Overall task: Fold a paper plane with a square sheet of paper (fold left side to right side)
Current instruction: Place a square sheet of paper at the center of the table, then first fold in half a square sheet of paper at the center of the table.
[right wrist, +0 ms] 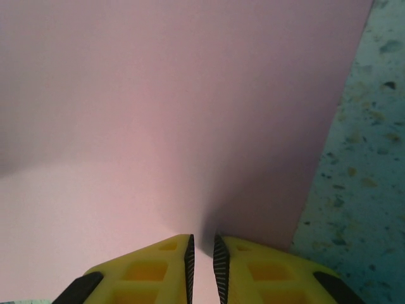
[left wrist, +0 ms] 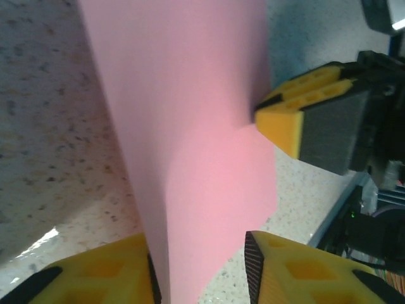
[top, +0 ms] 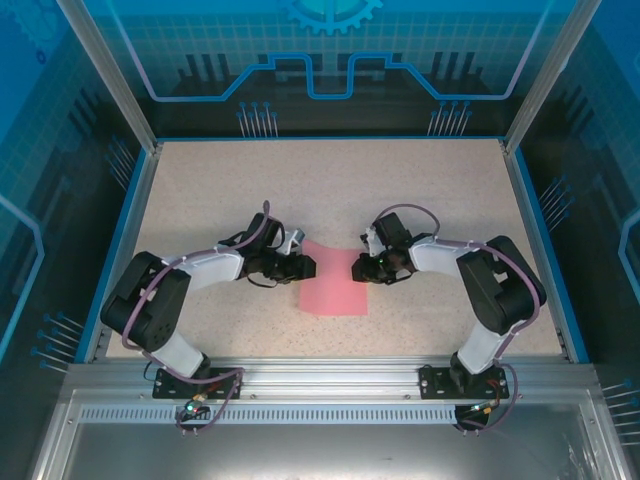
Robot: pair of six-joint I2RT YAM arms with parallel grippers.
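Here the right hand (right wrist: 202,246) is almost closed, its yellow fingers slightly apart near the right edge of the square sheet of paper (right wrist: 158,114). The left hand (left wrist: 200,253) sits at the sheet's left edge, fingers moderately parted. The raised paper stands between them against one finger, leaving a gap beside the other. The sheet rests on the speckled counter (top: 330,190).

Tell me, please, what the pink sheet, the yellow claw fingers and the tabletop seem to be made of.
Sheet: thin matte paper, probably; it bends in a soft curve without shine.
Claw fingers: likely moulded yellow plastic, with ribbed dark pads.
Tabletop: speckled beige, perhaps stone-look laminate; glare suggests a smooth finish.
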